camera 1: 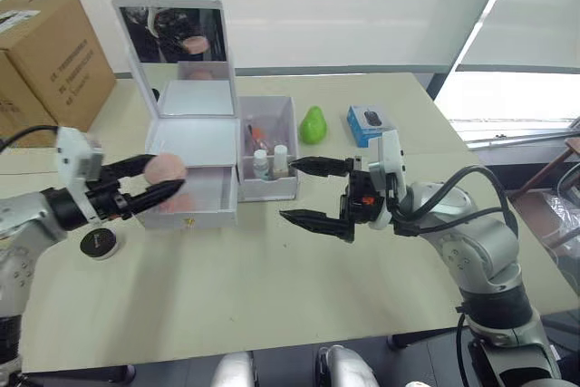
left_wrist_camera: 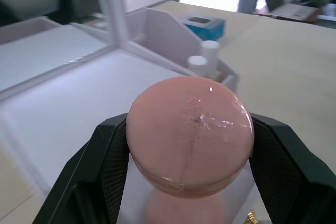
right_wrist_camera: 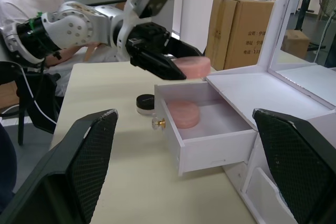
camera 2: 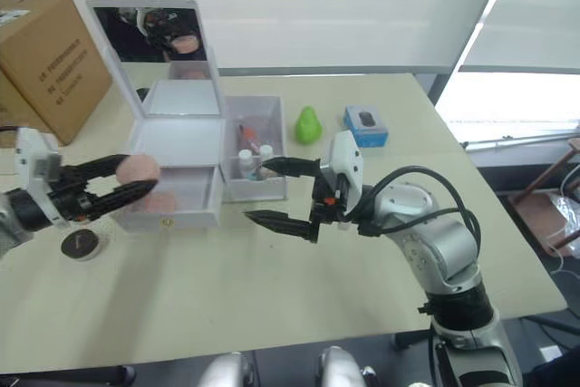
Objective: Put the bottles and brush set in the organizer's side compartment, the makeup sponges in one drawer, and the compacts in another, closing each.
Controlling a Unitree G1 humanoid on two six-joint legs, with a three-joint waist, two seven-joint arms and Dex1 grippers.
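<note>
Clamped between the left gripper's [left_wrist_camera: 189, 182] fingers, one sponge [camera 1: 168, 168] hangs over the open drawer [right_wrist_camera: 210, 129], where the second sponge [right_wrist_camera: 184, 114] already lies. Advice: lower it well inside the walls before release, then push the gold knob [right_wrist_camera: 156, 124]. Right gripper [camera 1: 317, 192] waits with fingers apart beside the side compartment [camera 1: 270, 147] holding both bottles [camera 1: 270, 162]. One compact [camera 1: 97, 244] sits on the beige table [camera 1: 272, 296]; cardboard box [camera 1: 45, 61] behind, white blinds beyond.
</note>
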